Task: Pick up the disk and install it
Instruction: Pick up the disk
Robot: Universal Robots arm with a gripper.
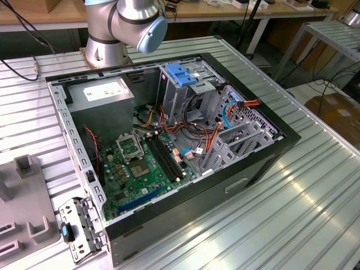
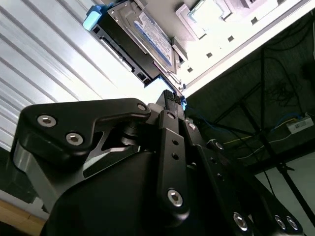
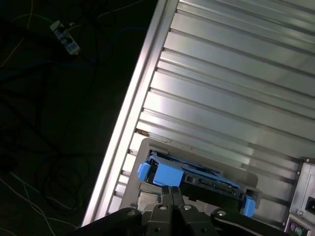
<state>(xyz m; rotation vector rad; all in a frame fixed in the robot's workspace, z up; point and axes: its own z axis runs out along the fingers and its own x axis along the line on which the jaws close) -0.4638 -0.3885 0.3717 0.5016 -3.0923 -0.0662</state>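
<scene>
Reaching for the flat dark disk with blue rails (image 3: 197, 181), lying in the grey holder (image 3: 147, 147) — the black gripper (image 3: 172, 190) hangs just over that holder, pinched narrow and seemingly holding nothing; grabbing needs it wider.

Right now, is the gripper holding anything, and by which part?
No, nothing. The gripper has jaws shut at the blue side rail of the disk; there is no pinch on it.

We see a silver-grey arm (image 1: 121, 22) of rounded cylindrical joints, one closed by a pale blue round cap (image 1: 153, 32), and in both wrist views a matte black gripper (image 2: 173, 98) built of flat link bars (image 2: 170, 157) studded with silver screws (image 2: 175, 197).
</scene>
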